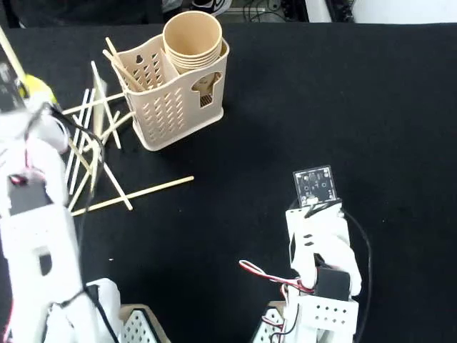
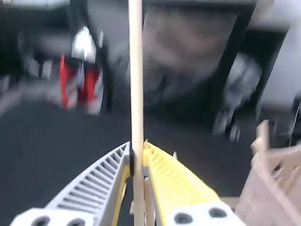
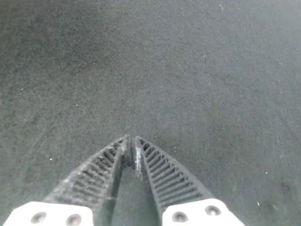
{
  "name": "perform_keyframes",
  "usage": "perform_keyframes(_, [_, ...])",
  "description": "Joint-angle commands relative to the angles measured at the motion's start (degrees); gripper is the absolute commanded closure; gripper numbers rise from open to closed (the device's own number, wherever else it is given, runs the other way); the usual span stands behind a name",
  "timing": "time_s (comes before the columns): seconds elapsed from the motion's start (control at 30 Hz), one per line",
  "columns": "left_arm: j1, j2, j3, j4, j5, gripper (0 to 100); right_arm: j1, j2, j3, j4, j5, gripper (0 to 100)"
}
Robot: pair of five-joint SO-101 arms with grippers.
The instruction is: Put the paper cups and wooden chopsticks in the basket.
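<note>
Black cloth covers the counter (image 1: pixel 343 107), and the basket (image 1: pixel 168 107) stands toward its far left. I judge the paper cups (image 1: pixel 194 39) finished: they sit stacked in one compartment, and a few wooden chopsticks (image 1: pixel 118 61) lean in the other. Several loose chopsticks (image 1: pixel 136 193) lie scattered just beside the basket, so most of that half is left. My left tool (image 2: pixel 136 148) is clamped on one chopstick (image 2: pixel 136 70), held upright near the basket. My right tool (image 3: pixel 130 143) is closed on nothing above bare cloth.
</note>
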Motion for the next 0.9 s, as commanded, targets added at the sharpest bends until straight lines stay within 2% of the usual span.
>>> perform_keyframes(0.0, [5.2,-9.7,7.3,-17.8,0.4,97,-0.8,-3.8,0.0,0.0,0.4,98.5])
perform_keyframes(0.1, [10.4,-13.0,7.3,-21.5,0.4,97,-0.8,-3.8,0.0,0.0,0.4,98.5])
perform_keyframes(0.23, [16.7,-13.6,3.6,-22.4,0.7,97,-0.8,-3.8,0.0,0.0,0.4,98.5])
perform_keyframes(0.3, [18.4,-13.6,2.2,-22.4,3.4,97,-0.8,-3.8,0.0,0.0,0.4,98.5])
perform_keyframes(0.47, [19.0,-10.3,0.0,-22.7,9.4,97,-0.8,-3.8,0.0,0.0,0.4,98.5])
perform_keyframes(0.7, [18.7,9.6,-8.7,-22.8,17.5,97,-0.7,-3.8,0.0,0.0,0.4,98.5])
perform_keyframes(0.87, [19.0,17.5,-15.1,-22.8,19.1,97,-0.7,-3.8,0.0,-0.1,0.4,98.5])
